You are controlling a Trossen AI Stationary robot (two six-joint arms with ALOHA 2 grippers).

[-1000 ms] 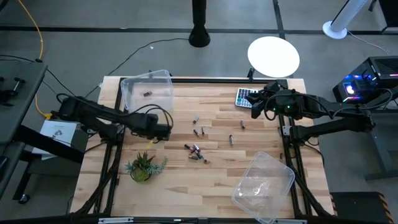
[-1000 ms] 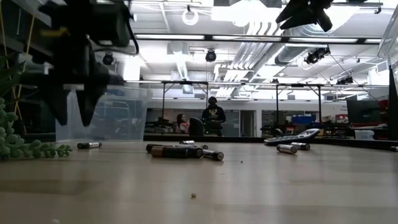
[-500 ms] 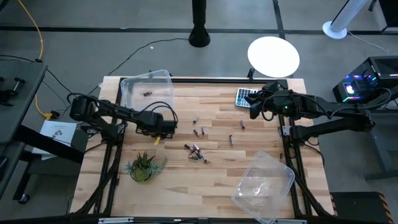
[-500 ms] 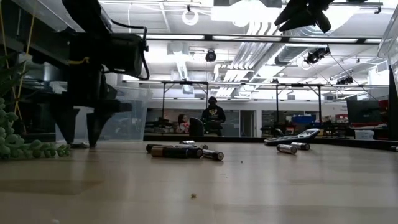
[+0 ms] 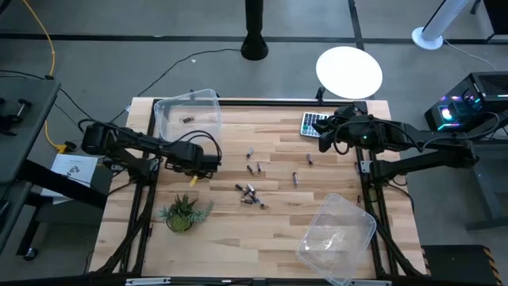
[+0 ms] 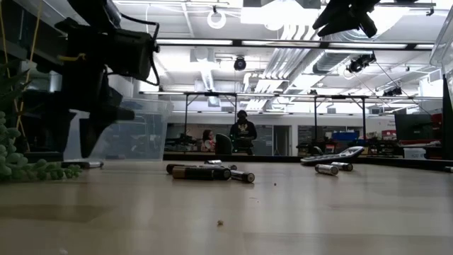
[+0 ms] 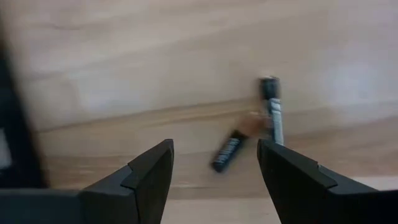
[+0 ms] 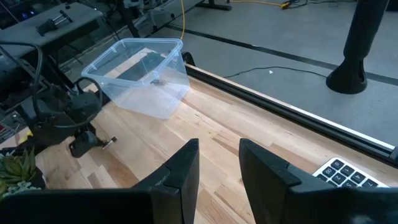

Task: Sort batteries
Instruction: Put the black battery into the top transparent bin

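Note:
Several small dark and silvery batteries [image 5: 251, 191] lie loose on the middle of the wooden table. Two more batteries [image 7: 227, 151] lie side by side on the wood near the left edge. My left gripper [image 5: 194, 170] hangs open just above them, pointing down, and touches neither [image 6: 76, 145]. One battery [image 5: 188, 120] lies inside the clear bin [image 5: 188, 114] at the far left. My right gripper [image 5: 324, 137] waits high over the far right, by the grey calculator [image 5: 313, 125]. It is open, with nothing between its fingers [image 8: 219, 174].
A second clear bin [image 5: 336, 236] lies tilted at the near right. A small green potted plant [image 5: 182, 213] stands near the left front, close to my left gripper. Bare wood stretches across the near middle of the table.
My left gripper has swung a little toward the table's right edge and down to the wood, then back toward the left edge and slightly up, staying open. In the low view the battery beneath it now lies a little farther left.

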